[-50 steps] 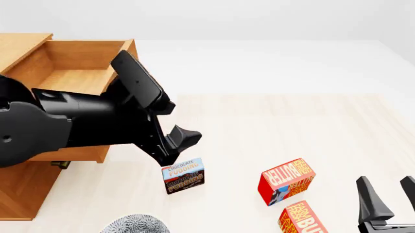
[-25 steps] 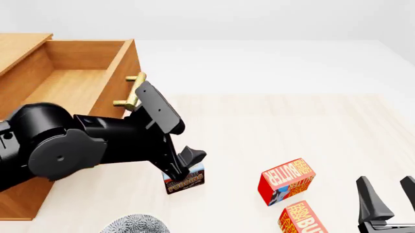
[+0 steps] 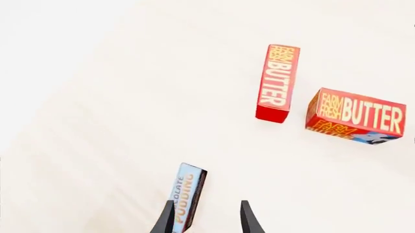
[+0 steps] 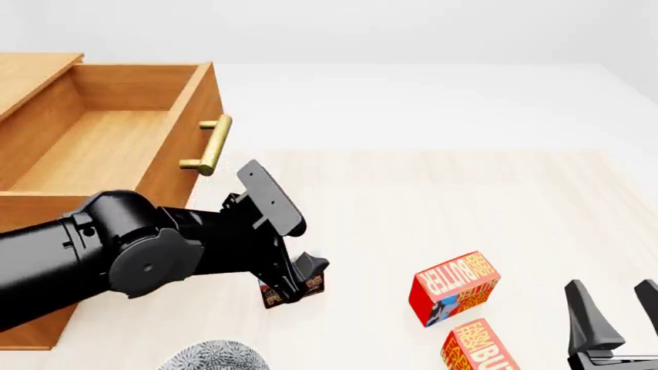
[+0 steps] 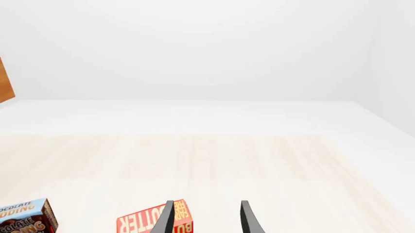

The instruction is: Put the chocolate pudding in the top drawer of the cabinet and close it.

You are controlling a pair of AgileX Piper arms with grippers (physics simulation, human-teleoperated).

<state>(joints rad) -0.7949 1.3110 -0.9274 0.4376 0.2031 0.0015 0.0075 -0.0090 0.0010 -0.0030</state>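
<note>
Counting one chocolate pudding (image 3: 187,195), two butter boxes (image 3: 277,82)

The front view looks forward and down from above and behind the arms. The left wrist view looks steeply down, close over the tabletop (image 3: 97,121). The right wrist view looks level across it. All three share the pudding (image 4: 308,287) and a butter box (image 4: 454,287).

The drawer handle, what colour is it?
The drawer handle is brassy gold, clearest in the front view.
</note>
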